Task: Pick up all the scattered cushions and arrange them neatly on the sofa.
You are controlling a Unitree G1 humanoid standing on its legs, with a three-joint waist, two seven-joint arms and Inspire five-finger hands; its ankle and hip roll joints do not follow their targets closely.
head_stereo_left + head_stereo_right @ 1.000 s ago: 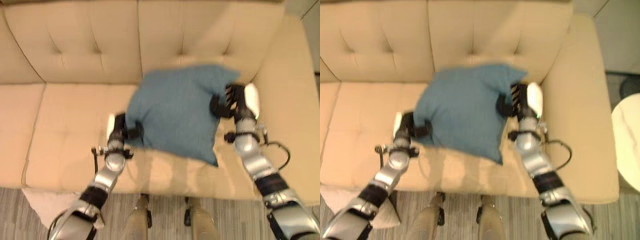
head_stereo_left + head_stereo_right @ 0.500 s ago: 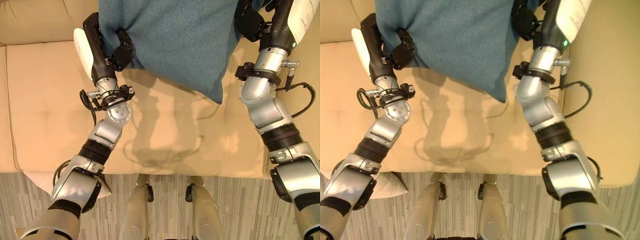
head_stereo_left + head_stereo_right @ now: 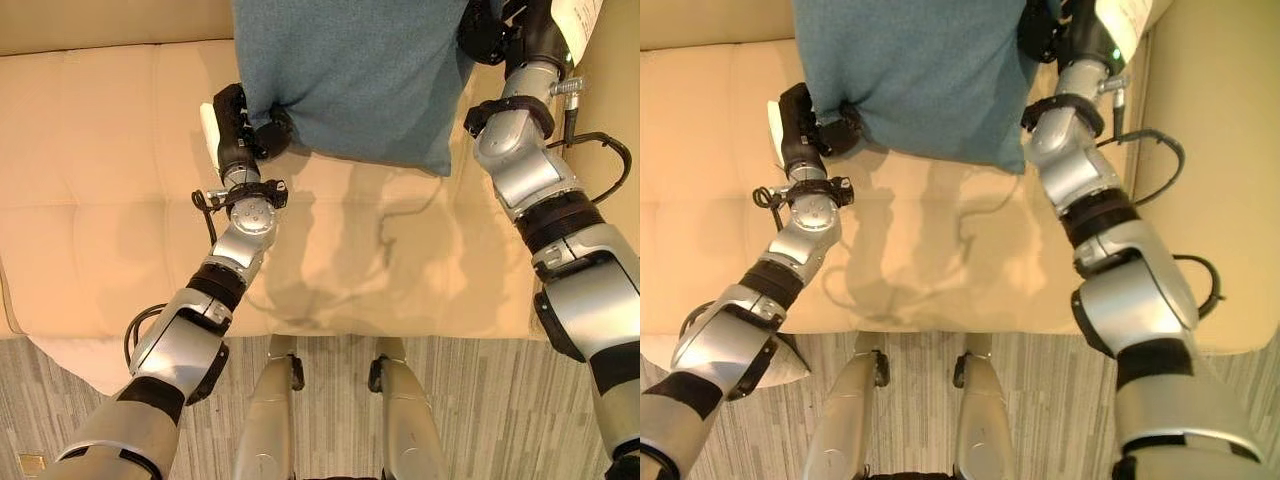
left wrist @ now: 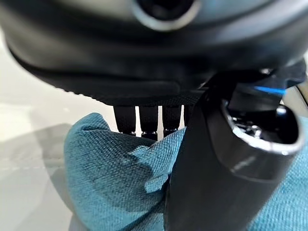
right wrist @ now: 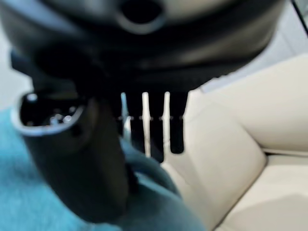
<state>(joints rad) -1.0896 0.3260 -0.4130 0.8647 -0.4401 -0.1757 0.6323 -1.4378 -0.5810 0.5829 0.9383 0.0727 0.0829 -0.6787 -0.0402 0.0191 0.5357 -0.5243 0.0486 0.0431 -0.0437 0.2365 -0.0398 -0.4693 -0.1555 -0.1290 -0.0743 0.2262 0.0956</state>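
Holding a teal cushion between both hands above the seat of the beige sofa. Nearest: grey striped floor, with a pale cushion lying at the sofa's front edge, not yet picked up. Further in, left hand pinches the cushion's lower left corner, thumb over fabric, fingers behind; left wrist view confirms cloth bunched in the pinch. Right hand clamps the cushion's right edge, thumb pressing fabric in the right wrist view. Two-sided hold likely keeps the cushion spread flat for placing against the backrest.
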